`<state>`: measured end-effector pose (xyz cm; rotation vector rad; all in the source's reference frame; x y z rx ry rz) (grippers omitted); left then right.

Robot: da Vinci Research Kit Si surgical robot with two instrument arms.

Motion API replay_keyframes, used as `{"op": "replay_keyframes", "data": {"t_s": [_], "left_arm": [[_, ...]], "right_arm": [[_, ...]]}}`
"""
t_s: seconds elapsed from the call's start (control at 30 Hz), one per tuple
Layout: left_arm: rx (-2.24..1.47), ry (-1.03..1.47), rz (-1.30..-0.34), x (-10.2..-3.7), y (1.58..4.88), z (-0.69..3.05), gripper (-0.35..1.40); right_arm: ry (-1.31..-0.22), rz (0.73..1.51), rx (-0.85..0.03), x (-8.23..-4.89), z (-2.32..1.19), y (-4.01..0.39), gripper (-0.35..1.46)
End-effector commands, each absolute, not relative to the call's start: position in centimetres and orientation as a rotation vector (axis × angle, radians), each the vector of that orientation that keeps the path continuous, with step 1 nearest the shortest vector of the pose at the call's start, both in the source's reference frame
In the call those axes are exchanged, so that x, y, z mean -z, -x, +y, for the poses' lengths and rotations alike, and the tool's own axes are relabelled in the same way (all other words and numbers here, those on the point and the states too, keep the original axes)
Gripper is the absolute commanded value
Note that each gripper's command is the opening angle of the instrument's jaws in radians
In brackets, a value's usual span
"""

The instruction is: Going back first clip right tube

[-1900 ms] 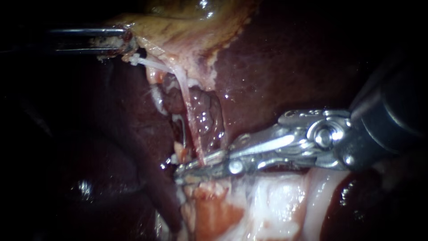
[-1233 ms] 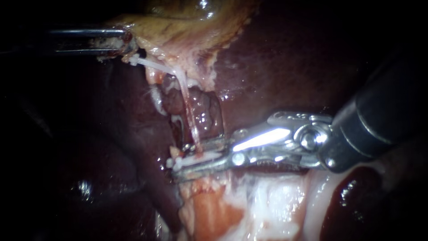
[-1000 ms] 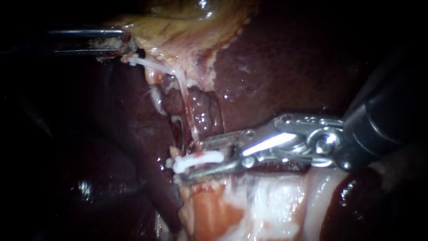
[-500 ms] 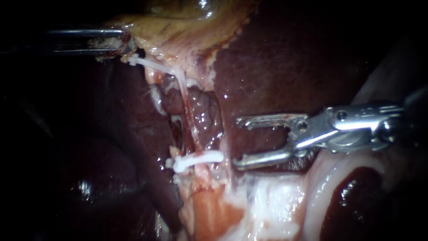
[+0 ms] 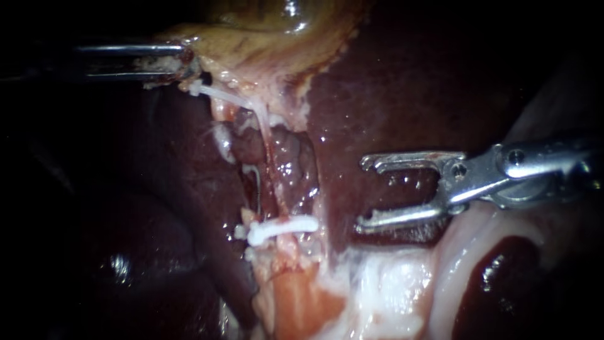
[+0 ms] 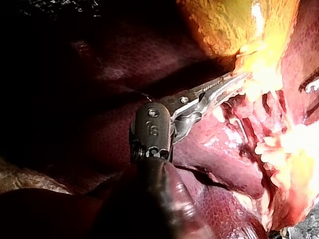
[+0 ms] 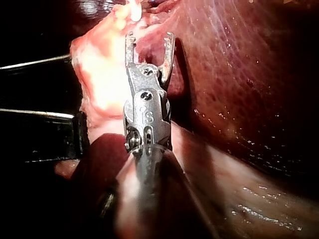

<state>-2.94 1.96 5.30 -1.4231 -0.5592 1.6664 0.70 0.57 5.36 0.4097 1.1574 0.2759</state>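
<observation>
A white clip [image 5: 281, 228] lies across the thin pale tube [image 5: 269, 165] that runs down from the yellowish gallbladder [image 5: 270, 34], beside the dark liver [image 5: 402, 88]. My right instrument [image 5: 366, 194] hangs to the clip's right, apart from it, jaws open with nothing between them; it shows the same way in the right wrist view [image 7: 149, 39]. My left instrument [image 5: 182, 63] is shut on the gallbladder's pale edge at the upper left and holds it taut; in the left wrist view [image 6: 234, 79] its jaws lie together on that yellow tissue.
Pale fatty tissue [image 5: 384, 283] and orange-pink tissue [image 5: 296, 296] lie below the clip. A thin wire-like loop [image 5: 257, 186] sits just left of the tube. Dark liver [image 5: 157, 189] fills the left.
My right instrument opened its jaws, left the white clip on the tube and drew back to the right. The left instrument kept its hold.
</observation>
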Motion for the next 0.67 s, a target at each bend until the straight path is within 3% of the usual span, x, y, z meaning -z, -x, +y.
{"op": "replay_keyframes", "data": {"t_s": [0.03,0.33,0.67], "left_arm": [[-1.667,1.426,-0.554,-5.34,2.99,1.95,-0.35],[-1.683,1.428,-0.554,-5.6,3.2,1.9,-0.35],[-1.684,1.43,-0.558,-5.58,3.18,1.89,-0.35]], "right_arm": [[-0.41,1.158,-0.275,-5.36,0.57,-0.7,0.5],[-0.41,1.158,-0.274,-5.36,0.56,-0.67,0.5],[-0.409,1.157,-0.276,-5.36,0.57,-0.7,0.5]]}}
